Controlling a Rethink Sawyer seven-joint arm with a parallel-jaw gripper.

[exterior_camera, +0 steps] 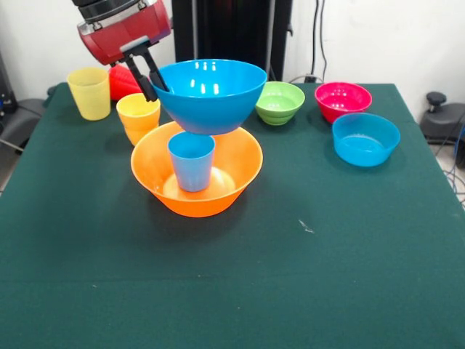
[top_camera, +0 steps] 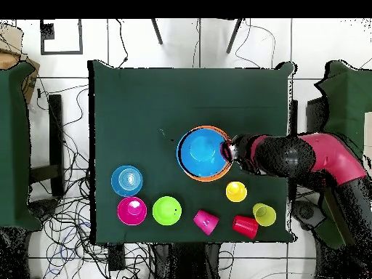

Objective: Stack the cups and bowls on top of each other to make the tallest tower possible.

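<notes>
The large orange bowl [exterior_camera: 218, 190] [top_camera: 227, 168] sits mid-table with the light blue cup [exterior_camera: 192, 161] standing inside it. The large blue bowl [exterior_camera: 211, 94] [top_camera: 203, 152] is upright right over that cup, its base at the cup's top; I cannot tell whether it rests there. My gripper [exterior_camera: 151, 77] [top_camera: 231, 152] is shut on the blue bowl's rim on the left in the front view, one finger inside and one outside. The orange cup [exterior_camera: 138, 116] [top_camera: 236, 191] and yellow cup stand close behind, and the red cup lies on its side there.
The green bowl [exterior_camera: 280, 102] [top_camera: 166, 211], magenta bowl [exterior_camera: 343, 100] [top_camera: 131, 211] and small blue bowl [exterior_camera: 365, 138] [top_camera: 126, 180] sit apart in a group on the green table [exterior_camera: 327, 254]. The pink cup [top_camera: 205, 221] lies on its side near the robot-side edge.
</notes>
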